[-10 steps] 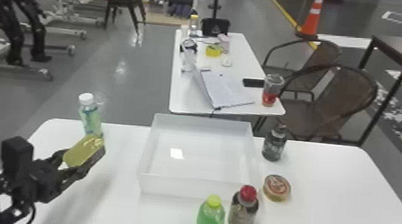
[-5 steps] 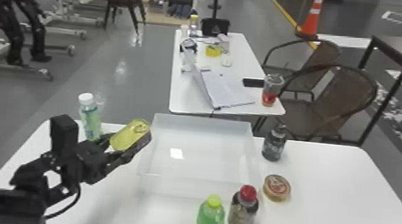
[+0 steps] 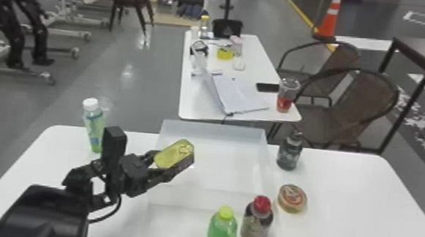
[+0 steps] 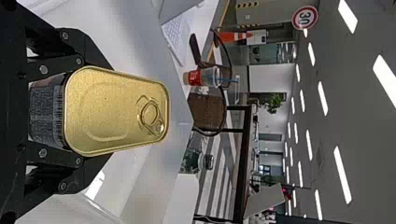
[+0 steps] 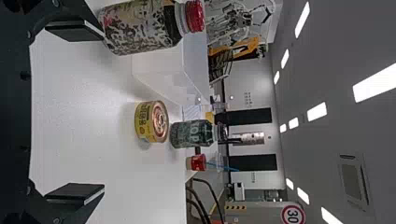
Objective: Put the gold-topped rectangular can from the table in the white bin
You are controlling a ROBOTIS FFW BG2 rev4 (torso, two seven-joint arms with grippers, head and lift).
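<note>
Pinching the gold-topped can [image 3: 175, 154], the jaws of the left gripper [image 3: 167, 162] hang above the left side of the white bin [image 3: 229, 165], at the worktop's [image 3: 360, 221] far edge. The right gripper's [image 5: 102, 112] jaws stand spread.

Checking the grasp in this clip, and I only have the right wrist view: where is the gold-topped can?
Observer: It is held in the left end effector; the head view shows the can raised, overlapping the left part of the white bin.
Operator: Which way does its lid face?
Observer: The gold lid, with its pull ring, faces the left wrist camera.
Operator: I have the red-capped bottle. What stands to its left, from the robot's side?
Observer: In the head view, a green bottle with a yellow-green cap stands just left of it.
</note>
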